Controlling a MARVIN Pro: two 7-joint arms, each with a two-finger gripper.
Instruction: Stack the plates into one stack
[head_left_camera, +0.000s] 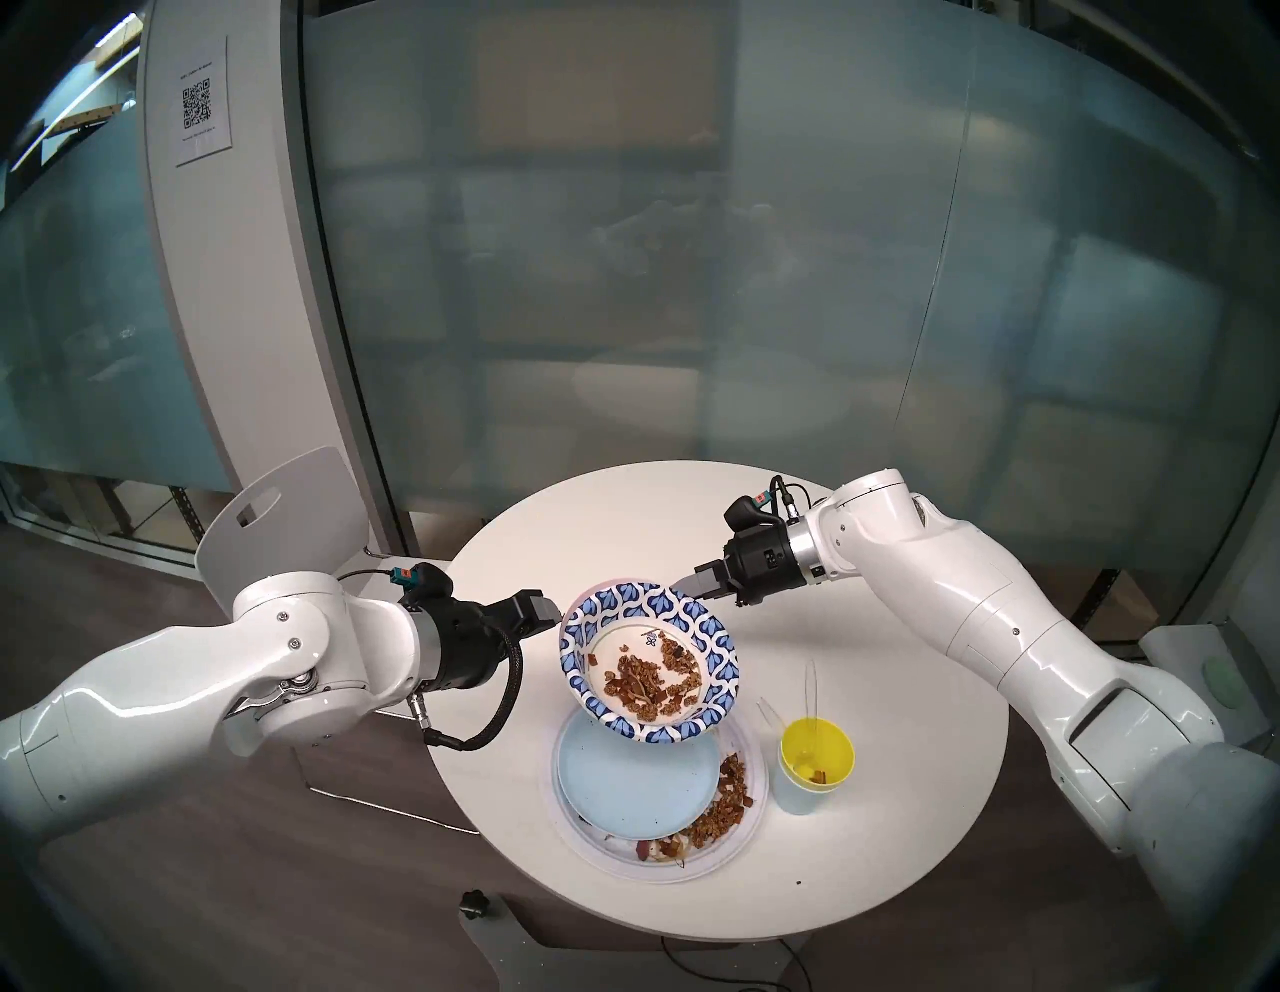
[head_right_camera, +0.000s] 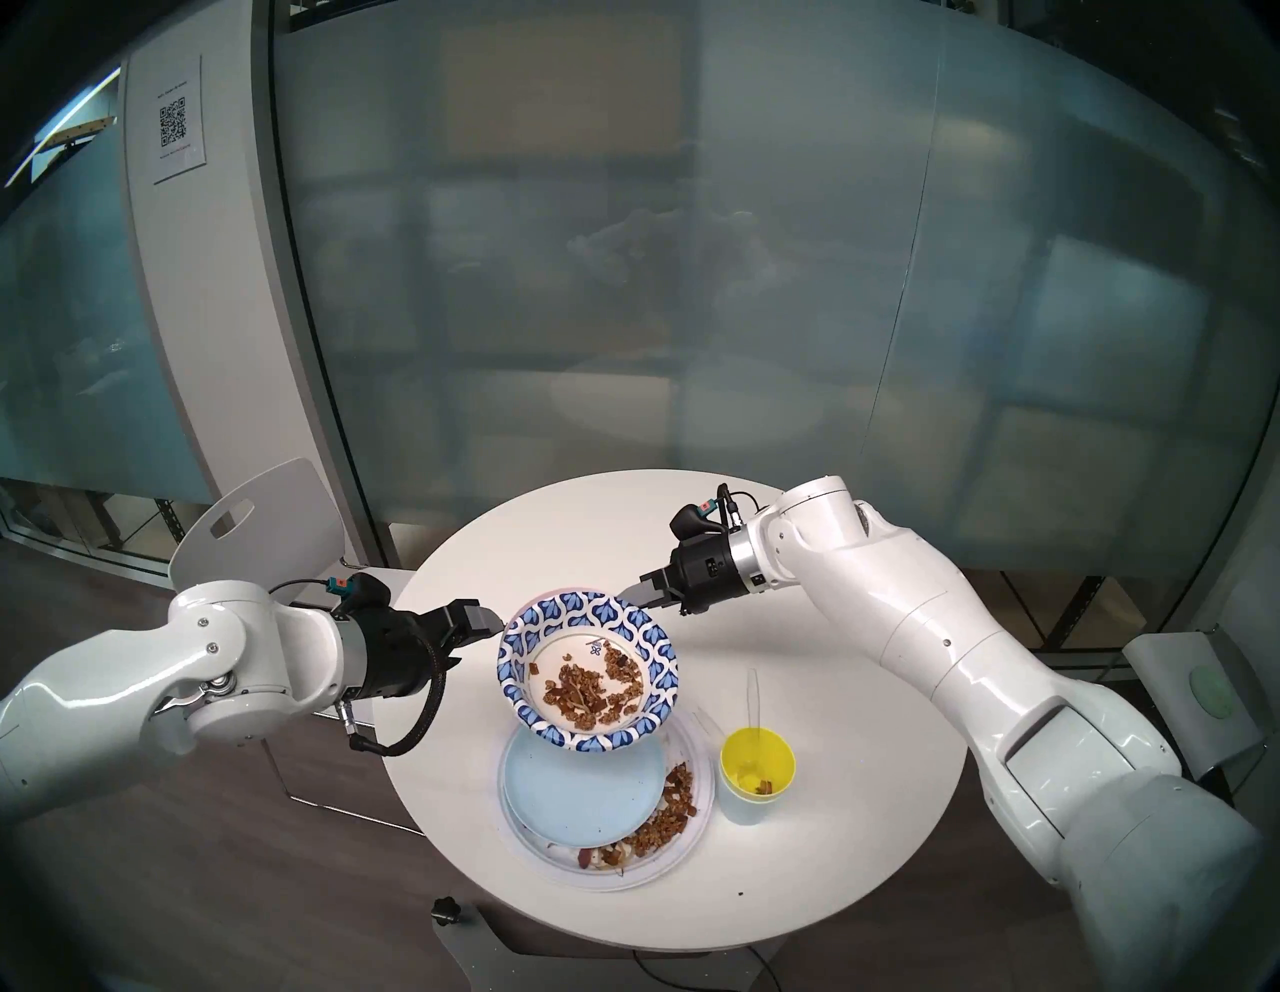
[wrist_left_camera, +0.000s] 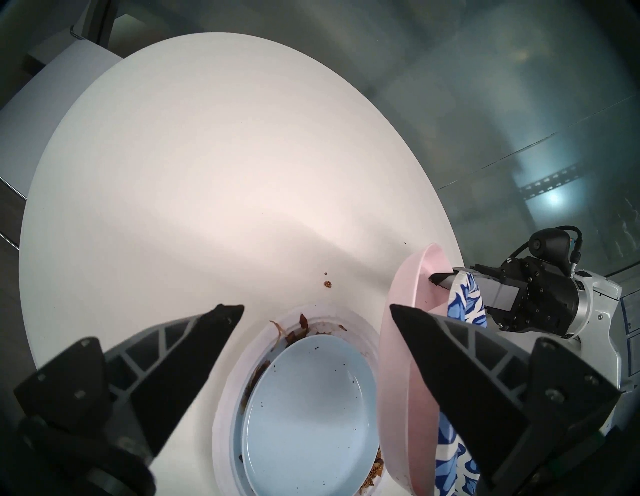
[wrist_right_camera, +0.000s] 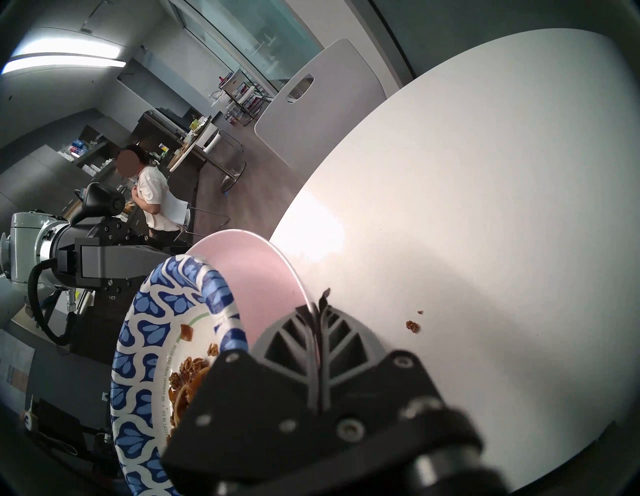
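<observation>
My right gripper (head_left_camera: 695, 587) (wrist_right_camera: 317, 306) is shut on the far rim of the pale pink plate (wrist_right_camera: 256, 273) (wrist_left_camera: 398, 374). It holds that plate tilted in the air. The patterned blue-white paper plate (head_left_camera: 713, 641) (head_right_camera: 659, 658) lies in the pink plate and carries brown food scraps. Below them the light blue plate (head_left_camera: 627, 783) (wrist_left_camera: 311, 415) rests on the large white plate (head_left_camera: 665, 874) on the table. My left gripper (head_left_camera: 550, 613) (wrist_left_camera: 311, 308) is open and empty, close beside the held plates' left rim.
A yellow cup (head_left_camera: 817, 751) sits inside a light blue cup (head_left_camera: 796, 796) right of the white plate, with clear plastic cutlery in it. Food scraps (head_left_camera: 727, 796) lie on the white plate. The round white table (head_left_camera: 900, 693) has a white chair (head_left_camera: 277, 526) at its left.
</observation>
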